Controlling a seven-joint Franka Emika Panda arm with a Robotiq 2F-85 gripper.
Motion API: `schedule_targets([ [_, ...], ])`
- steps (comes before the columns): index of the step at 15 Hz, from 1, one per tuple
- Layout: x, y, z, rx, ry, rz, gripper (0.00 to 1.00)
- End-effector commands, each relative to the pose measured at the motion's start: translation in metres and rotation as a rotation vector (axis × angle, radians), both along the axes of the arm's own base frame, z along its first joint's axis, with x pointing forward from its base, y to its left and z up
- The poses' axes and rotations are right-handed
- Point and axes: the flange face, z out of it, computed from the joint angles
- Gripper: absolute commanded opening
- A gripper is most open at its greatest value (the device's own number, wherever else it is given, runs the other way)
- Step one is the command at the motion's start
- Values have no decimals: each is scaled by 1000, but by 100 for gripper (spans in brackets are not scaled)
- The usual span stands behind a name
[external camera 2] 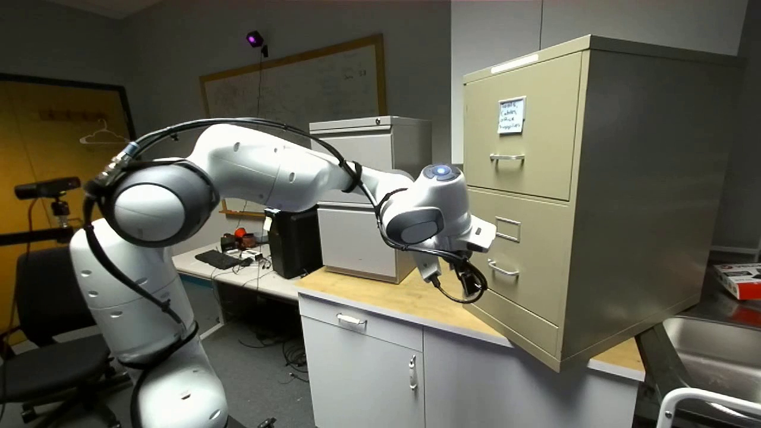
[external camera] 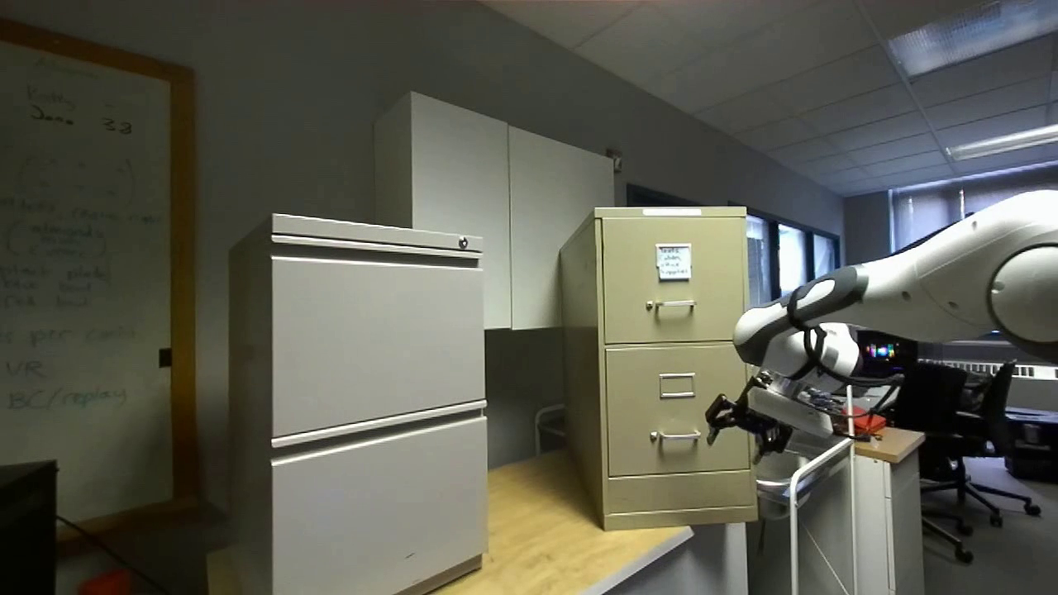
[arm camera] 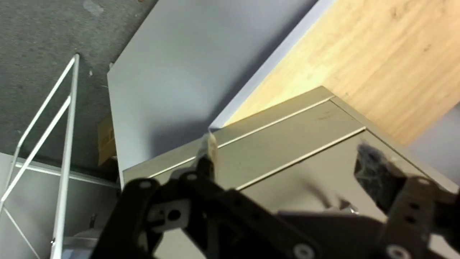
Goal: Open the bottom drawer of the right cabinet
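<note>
My tool [arm camera: 286,144] is hanging spread near the btm drawer [external camera: 678,413]; I'm prob. doing pre-grasp. Next move's calling for gripping the handle [external camera: 679,435], then pulling.

wrist: close, downward | both exterior views: tan cabinet [external camera: 645,359], opposite flanks

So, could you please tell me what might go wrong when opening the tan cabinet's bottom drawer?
The open gripper might miss the slim handle, which it partly hides in the wrist view. The tan cabinet partly overhangs the wooden countertop, so a hard pull could perhaps shift or tip it.
</note>
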Motion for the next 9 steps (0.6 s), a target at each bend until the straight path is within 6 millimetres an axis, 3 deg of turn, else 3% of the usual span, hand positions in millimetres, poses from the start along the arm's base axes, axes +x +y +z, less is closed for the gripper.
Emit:
schedule_targets([
  [1, 31, -25, 9, 86, -121, -31, 100],
  [5, 51, -44, -4, 230, -269, -85, 100],
  [9, 65, -55, -34, 356, -369, -143, 100],
])
